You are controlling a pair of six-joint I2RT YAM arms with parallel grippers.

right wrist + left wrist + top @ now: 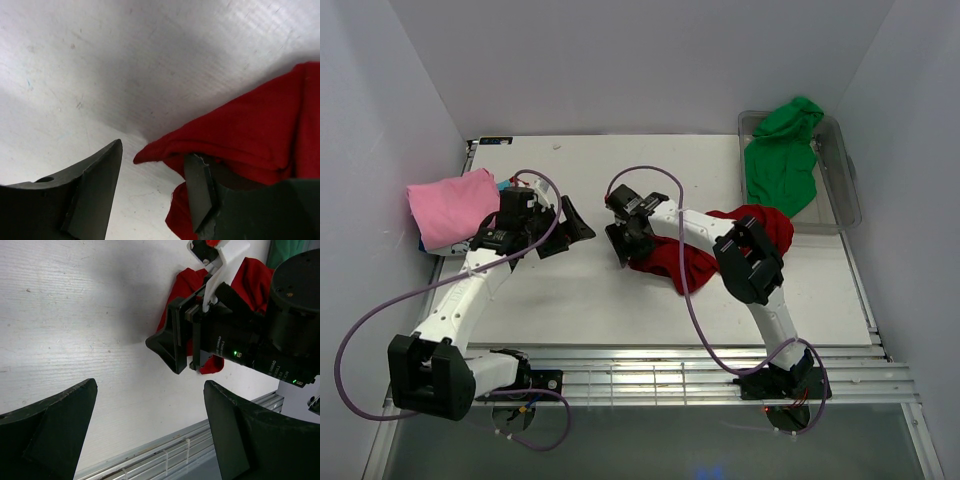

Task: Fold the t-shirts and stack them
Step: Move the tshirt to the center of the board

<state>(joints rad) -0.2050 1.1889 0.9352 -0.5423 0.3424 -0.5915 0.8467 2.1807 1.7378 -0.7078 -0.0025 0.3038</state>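
Left wrist, red t-shirt (187, 285), arm lettering (221, 346) (illegible)

Robot lab cell — bare white walls (650, 60) round white table (570, 290) w/ alu rail (650, 380) edge.

The red shirt (775, 222) lies largely under the right arm (695, 228), so its outline cannot be traced. In the right wrist view the frame's right edge cuts it off. A blue shirt (505, 185) shows only as a sliver beneath the pink shirt (450, 205). In the left wrist view the green shirt (287, 250) is clipped by the top edge.
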